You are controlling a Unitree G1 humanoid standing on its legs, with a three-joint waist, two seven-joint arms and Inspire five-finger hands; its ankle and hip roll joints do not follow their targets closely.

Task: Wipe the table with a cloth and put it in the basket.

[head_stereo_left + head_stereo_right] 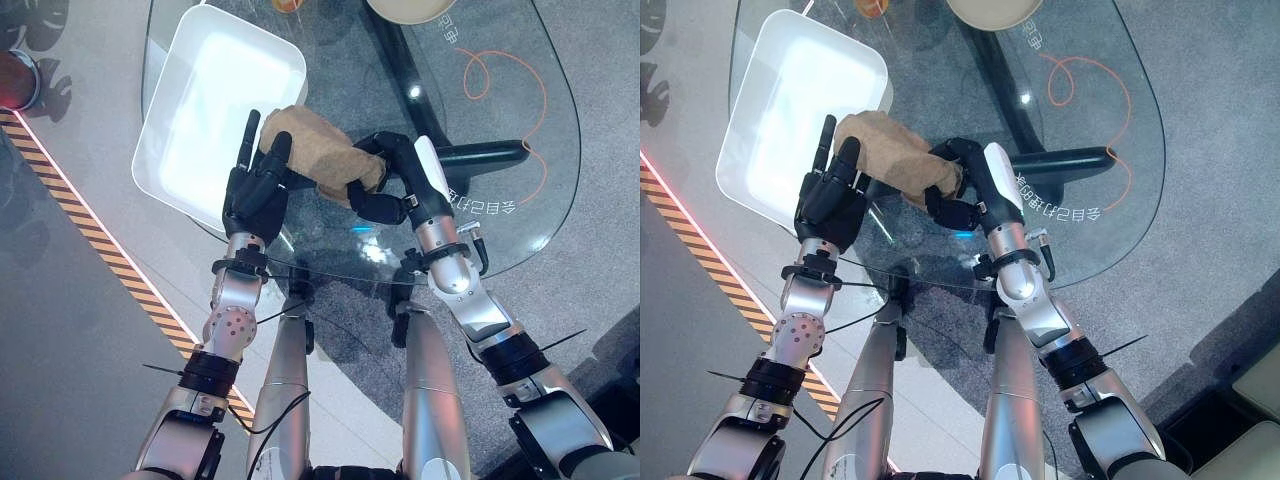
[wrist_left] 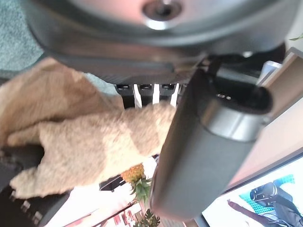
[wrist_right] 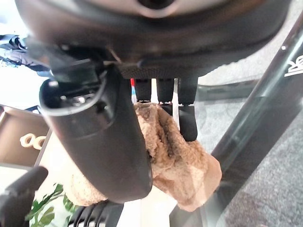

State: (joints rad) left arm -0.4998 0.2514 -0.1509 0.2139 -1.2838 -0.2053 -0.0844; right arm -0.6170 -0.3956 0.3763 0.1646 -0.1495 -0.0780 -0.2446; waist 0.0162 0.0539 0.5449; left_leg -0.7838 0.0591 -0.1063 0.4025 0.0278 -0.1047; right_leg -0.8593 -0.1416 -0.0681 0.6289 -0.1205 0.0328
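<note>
Left eye view – right robot hand grasping tan cloth (image 1: 318, 152) over glass table (image 1: 520, 200)

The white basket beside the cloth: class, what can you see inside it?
The white basket shows only its bare, bright bottom. The tan cloth is above the glass table, its edge at the basket's corner, gripped by the right hand. That corner is covered.
</note>
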